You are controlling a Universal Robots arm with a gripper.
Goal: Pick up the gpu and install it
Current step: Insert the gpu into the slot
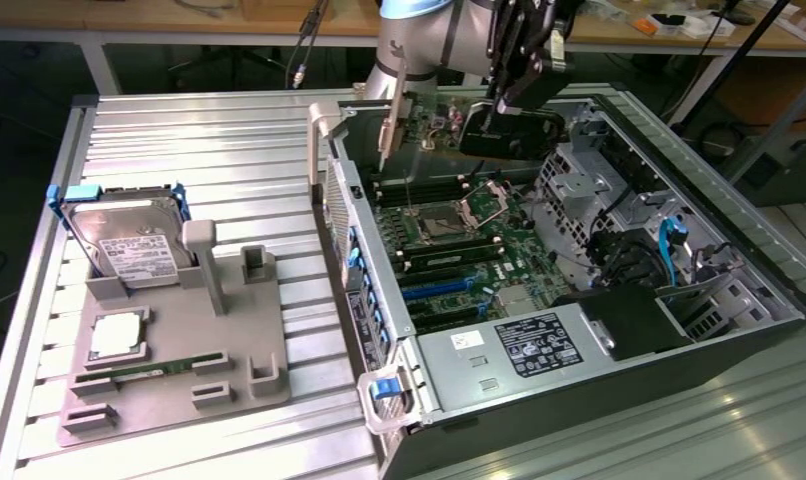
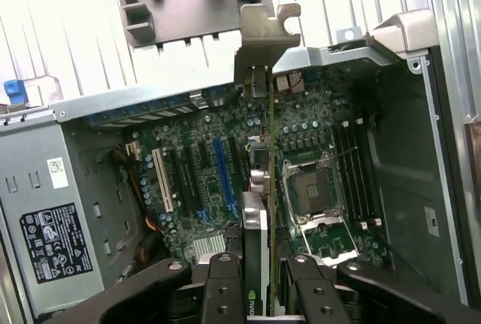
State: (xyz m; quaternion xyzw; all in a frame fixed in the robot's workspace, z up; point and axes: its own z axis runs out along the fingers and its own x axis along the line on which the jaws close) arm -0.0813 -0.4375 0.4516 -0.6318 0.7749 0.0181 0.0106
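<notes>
Above the motherboard (image 2: 203, 166), the gpu (image 2: 254, 226) hangs edge-on, clamped in the claw (image 2: 264, 294).

One open black-and-silver metal computer case (image 1: 577, 410). Inside that case: one green rectangular motherboard (image 1: 470, 250). Over the case's open side: one gpu (image 1: 510, 135), a flat card with a black shroud. Beside the case: one grey plastic holder (image 1: 230, 370), one silver hard drive in a blue frame (image 1: 130, 250), one slim green memory stick (image 1: 143, 370).
</notes>
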